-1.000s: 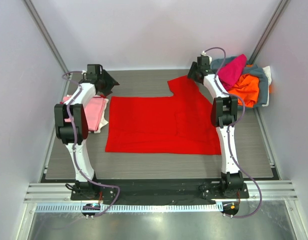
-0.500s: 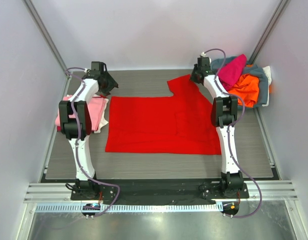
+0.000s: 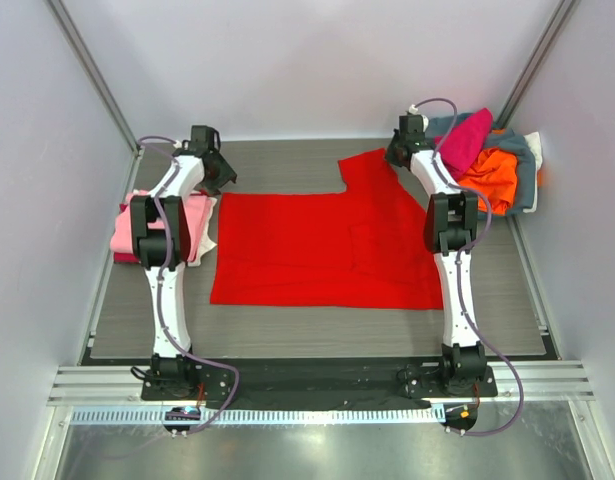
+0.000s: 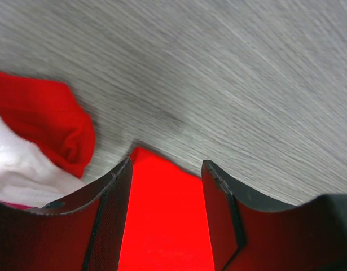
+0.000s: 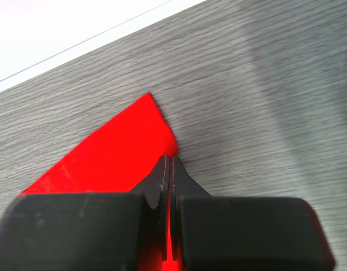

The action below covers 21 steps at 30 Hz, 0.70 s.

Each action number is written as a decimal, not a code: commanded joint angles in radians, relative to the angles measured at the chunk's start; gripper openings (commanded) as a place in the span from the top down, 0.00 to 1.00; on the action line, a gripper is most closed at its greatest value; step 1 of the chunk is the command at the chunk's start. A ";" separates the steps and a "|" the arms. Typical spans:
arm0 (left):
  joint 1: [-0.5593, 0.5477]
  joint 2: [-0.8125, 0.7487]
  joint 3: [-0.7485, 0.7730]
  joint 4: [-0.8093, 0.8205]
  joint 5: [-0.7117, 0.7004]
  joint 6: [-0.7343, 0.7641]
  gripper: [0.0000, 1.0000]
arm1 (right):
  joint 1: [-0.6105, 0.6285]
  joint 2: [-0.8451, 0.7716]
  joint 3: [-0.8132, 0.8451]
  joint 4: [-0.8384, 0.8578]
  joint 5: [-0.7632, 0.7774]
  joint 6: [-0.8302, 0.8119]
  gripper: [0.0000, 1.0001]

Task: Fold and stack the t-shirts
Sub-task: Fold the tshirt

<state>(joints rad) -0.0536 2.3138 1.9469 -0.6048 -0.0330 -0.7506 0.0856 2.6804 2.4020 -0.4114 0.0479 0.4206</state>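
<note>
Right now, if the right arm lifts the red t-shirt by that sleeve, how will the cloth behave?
Probably floppy: the red t-shirt lies flat and thin, so it should drape from the right gripper, shut on its sleeve edge. Likely light. The rest may drag across the table, wrinkling.

The t-shirt (image 3: pixel 317 250) is bright red, the table (image 3: pixel 287 320) grey with wood grain.

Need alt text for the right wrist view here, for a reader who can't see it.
The right arm's jaws are shut on a pointed corner of the red t-shirt, pinching its edge. The cloth lies on a grey wood-grain table, with a pale wall along the top left.
</note>
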 commanded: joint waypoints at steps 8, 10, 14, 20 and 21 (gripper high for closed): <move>-0.028 0.031 0.026 -0.042 -0.134 0.048 0.53 | -0.015 -0.065 -0.053 -0.037 0.041 -0.003 0.99; -0.029 0.045 0.030 -0.041 -0.134 0.048 0.55 | -0.014 -0.080 -0.060 -0.027 0.049 -0.005 0.99; -0.029 0.071 0.052 -0.055 -0.151 0.057 0.73 | -0.014 -0.100 -0.060 -0.023 0.043 -0.006 0.99; -0.029 0.061 0.047 -0.055 -0.179 0.077 1.00 | -0.015 -0.149 -0.083 -0.021 0.049 -0.006 0.99; -0.028 0.058 0.044 -0.053 -0.185 0.079 1.00 | -0.014 -0.157 -0.089 -0.021 0.053 -0.008 0.99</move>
<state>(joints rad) -0.0841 2.3650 1.9743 -0.6430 -0.1680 -0.6949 0.0761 2.6259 2.3253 -0.4191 0.0696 0.4213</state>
